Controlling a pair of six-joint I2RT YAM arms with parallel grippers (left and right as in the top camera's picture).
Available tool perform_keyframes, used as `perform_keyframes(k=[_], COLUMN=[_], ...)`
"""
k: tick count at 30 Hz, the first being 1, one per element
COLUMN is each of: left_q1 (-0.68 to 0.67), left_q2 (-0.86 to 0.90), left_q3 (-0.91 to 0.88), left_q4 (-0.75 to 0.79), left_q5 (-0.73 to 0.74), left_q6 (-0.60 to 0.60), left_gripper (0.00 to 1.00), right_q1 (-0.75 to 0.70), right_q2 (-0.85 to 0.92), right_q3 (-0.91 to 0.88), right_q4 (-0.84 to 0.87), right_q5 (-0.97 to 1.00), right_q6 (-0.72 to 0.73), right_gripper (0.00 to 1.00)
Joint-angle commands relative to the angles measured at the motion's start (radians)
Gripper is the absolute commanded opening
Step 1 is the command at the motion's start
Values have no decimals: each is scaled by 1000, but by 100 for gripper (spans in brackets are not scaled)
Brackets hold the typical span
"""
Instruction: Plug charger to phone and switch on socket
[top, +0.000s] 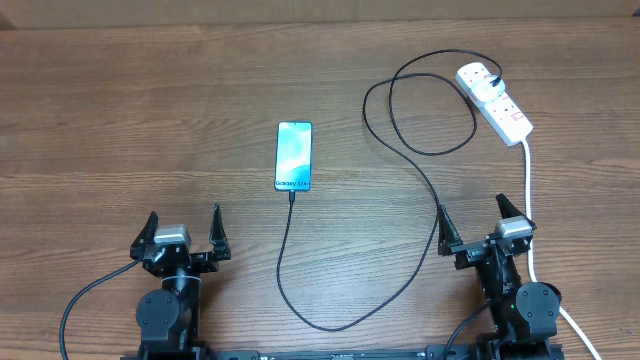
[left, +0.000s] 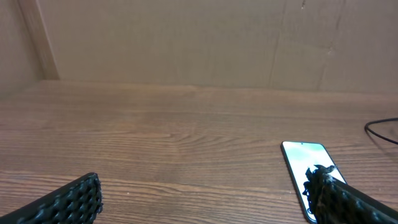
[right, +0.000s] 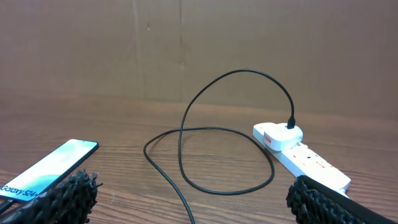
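- Find the phone (top: 293, 155) flat on the wooden table (top: 120, 110), about mid-table, screen up and lit blue-teal, "Galaxy S24" legible at its near end.
- Trace the charger (right: 245, 71) from the phone's near short edge: black cable toward the arms, round a wide bend, up to the right, through a loose loop, into its white plug (top: 478, 77).
- See the connector tip meeting the phone's edge in the overhead view; cannot tell how deep it sits.
- Find the socket (top: 505, 112) at far right, lying at a slant, white plug seated at its far end, thick white cord (top: 528, 180) leaving its near end and running down past the right arm.
- Note red marks on the socket; cannot tell the switch position, too small.
- Record left gripper (top: 183, 220) at near left, jaws spread wide, nothing between them, well apart from the phone.
- Record right gripper (top: 470, 215) at near right, jaws likewise spread wide, nothing held.
- Note the black cable just beside the right gripper's inner finger; cannot tell whether touching.
- Confirm from the right wrist view: cable loop partly arched above the table, between phone and socket.
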Motion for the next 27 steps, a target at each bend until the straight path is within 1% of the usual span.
perform_keyframes(k=[1,8,11,22,27], left_q1=[8,8,8,8,8], left_q2=[-11,-11,-11,-11,-11], left_q3=[-5,-5,-5,-5,-5], left_q4=[2,3,3,3,3], left_q5=[2,2,2,2,2], left_q6=[23,23,23,23,23], left_gripper=[100,100,100,100,100], right_q1=[4,4,4,4,4], right_q2=[-12,-12,-12,-12,-12], right_q3=[-10,-10,-10,-10,-10], right_q4=[0,-4,-8,-8,-8], right_q5=[4,36,90,100,100], right_q6=[-1,7,71,66,32], right_gripper=[100,100,100,100,100])
